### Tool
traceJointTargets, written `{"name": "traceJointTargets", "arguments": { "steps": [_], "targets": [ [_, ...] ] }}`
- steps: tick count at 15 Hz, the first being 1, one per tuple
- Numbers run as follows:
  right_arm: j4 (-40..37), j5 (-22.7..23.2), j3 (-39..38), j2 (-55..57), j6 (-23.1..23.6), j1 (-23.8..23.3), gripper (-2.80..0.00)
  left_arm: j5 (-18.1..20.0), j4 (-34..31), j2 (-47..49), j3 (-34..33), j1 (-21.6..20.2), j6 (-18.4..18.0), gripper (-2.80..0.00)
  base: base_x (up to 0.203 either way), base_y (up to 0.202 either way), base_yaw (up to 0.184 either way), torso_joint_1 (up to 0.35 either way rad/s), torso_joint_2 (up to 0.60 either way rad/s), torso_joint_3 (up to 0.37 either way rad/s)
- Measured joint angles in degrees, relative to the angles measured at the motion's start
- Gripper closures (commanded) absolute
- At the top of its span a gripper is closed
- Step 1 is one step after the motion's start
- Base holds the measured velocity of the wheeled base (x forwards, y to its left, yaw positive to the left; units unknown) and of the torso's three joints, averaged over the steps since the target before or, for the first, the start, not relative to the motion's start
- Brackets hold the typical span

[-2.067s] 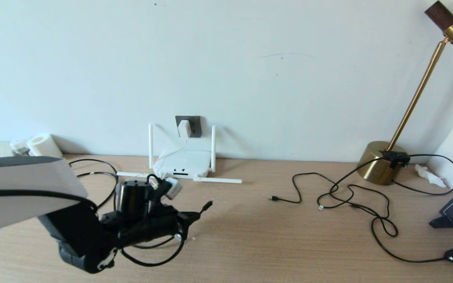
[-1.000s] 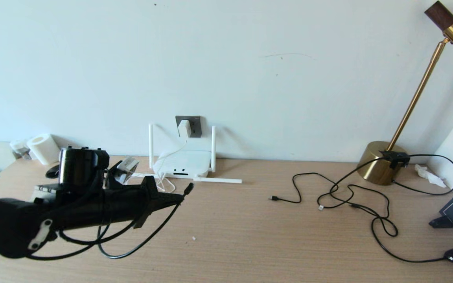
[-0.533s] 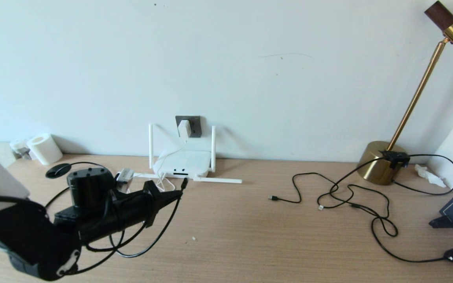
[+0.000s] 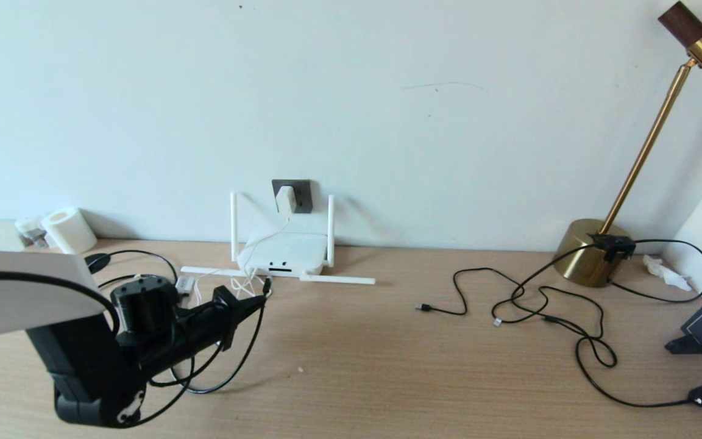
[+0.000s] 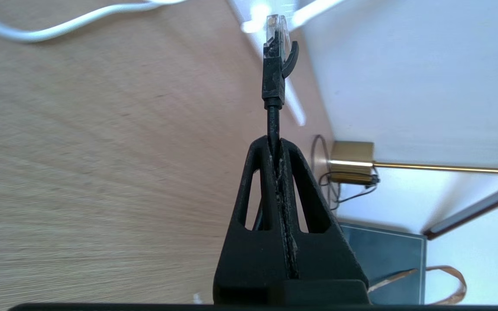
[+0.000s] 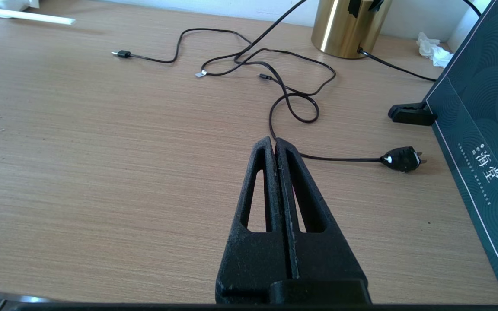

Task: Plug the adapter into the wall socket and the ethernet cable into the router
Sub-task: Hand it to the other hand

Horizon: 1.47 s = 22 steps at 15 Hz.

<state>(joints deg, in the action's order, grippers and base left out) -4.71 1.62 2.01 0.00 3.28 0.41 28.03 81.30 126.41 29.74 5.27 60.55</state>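
Ethernet step in hand; adapter side looks done.

Near right, my right gripper (image 6: 276,144) is parked over bare desk (image 4: 387,366), fingers pressed together on nothing. Near left, my left gripper (image 4: 258,302) pinches the ethernet cable (image 5: 272,82) just behind its boot, clear plug tip pointing at the router (image 4: 283,253) and just short of it. Far, the adapter (image 4: 286,199) sits in the wall socket (image 4: 302,194). Next I'd line the tip up with a dark slot on the router's near edge and push straight in; clip orientation matters.
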Motion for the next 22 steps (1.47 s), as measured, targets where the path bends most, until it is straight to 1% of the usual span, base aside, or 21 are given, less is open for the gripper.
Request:
{"name": "traceJointTargets", "arguments": {
  "steps": [3,5,6,7,8,9,10,11,12,13,14,15,16,17,18,19,22],
  "targets": [
    [-0.02,-0.02,0.00,0.00,-0.01,0.00,0.00,0.11,-0.76,0.07,0.16,-0.23,-0.20,0.00,0.000,0.000,0.000,0.000,0.00,0.000],
    [-0.02,0.00,0.00,0.00,-0.01,0.00,0.00,0.11,-1.89,-3.16,-0.54,-0.15,-1.21,0.00,0.000,0.000,0.000,0.000,0.00,0.000],
    [-0.02,0.00,0.00,0.00,-0.01,0.00,0.00,0.11,-3.30,-6.11,-0.77,0.23,-2.53,0.00,0.000,0.000,0.000,0.000,0.00,0.000],
    [-0.02,0.02,0.00,0.00,-0.01,0.00,0.00,0.11,-5.90,-10.18,-0.80,1.07,-4.58,0.00,0.000,0.000,0.000,0.000,0.00,0.000],
    [-0.02,0.00,0.00,0.00,0.09,0.00,0.00,0.07,-9.83,-14.90,-0.51,2.45,-7.39,0.00,0.000,0.000,0.000,0.000,0.00,0.000],
    [-0.02,0.00,0.00,0.00,0.62,0.00,0.00,-0.06,-14.82,-19.62,0.26,3.91,-11.01,0.00,0.000,0.000,0.000,0.000,0.00,0.000],
    [-0.02,-0.04,0.00,0.00,-0.06,0.00,0.00,-0.68,-22.07,-24.42,1.53,5.77,-16.16,0.00,0.000,0.000,0.000,0.000,0.00,0.000],
    [-0.02,-0.09,0.00,0.00,-0.20,0.00,0.00,-2.32,-30.63,-28.33,3.23,7.47,-23.15,0.00,0.000,0.000,0.000,0.000,0.00,0.000],
    [0.00,-0.13,0.00,0.00,0.13,0.00,0.00,-4.83,-39.08,-31.23,5.14,8.91,-31.37,0.00,0.000,0.000,0.000,0.000,0.00,0.000],
    [0.00,-0.14,0.00,0.00,0.04,0.00,0.00,-8.51,-47.53,-33.56,7.14,10.46,-40.81,0.00,0.000,0.000,0.000,0.000,0.00,0.000],
    [0.00,-0.20,0.00,0.00,-0.46,0.00,0.00,-13.26,-54.77,-35.22,9.34,12.79,-50.15,0.00,0.000,0.000,0.000,0.000,0.00,0.000],
    [0.02,-1.17,-0.04,0.00,-1.45,0.00,0.00,-18.15,-60.83,-36.28,11.61,16.23,-58.61,0.00,0.000,0.000,0.000,0.000,0.00,0.000],
    [-0.15,-2.25,0.19,0.03,-2.79,0.00,0.00,-22.19,-64.42,-36.52,14.11,19.32,-64.60,0.00,0.000,0.000,0.000,0.000,0.00,0.000],
    [-0.26,-1.91,1.26,0.30,-4.11,0.00,0.00,-25.67,-66.44,-36.08,16.80,22.13,-69.32,0.00,0.000,0.000,0.000,0.000,0.00,0.000],
    [-0.76,-0.04,3.35,1.31,-5.90,0.02,0.00,-28.37,-66.70,-35.16,19.82,24.59,-73.50,0.00,0.000,0.000,0.000,0.000,0.00,0.000],
    [-1.32,2.54,6.26,3.46,-8.38,-0.01,0.00,-29.50,-66.65,-34.18,22.78,26.20,-77.03,0.00,0.000,0.000,0.000,0.000,0.00,0.000],
    [-2.21,12.79,16.41,17.01,-18.27,0.21,0.00,-27.33,-66.32,-31.92,30.29,31.00,-85.61,0.00,0.000,0.000,0.000,0.000,0.00,0.000]
  ]
}}
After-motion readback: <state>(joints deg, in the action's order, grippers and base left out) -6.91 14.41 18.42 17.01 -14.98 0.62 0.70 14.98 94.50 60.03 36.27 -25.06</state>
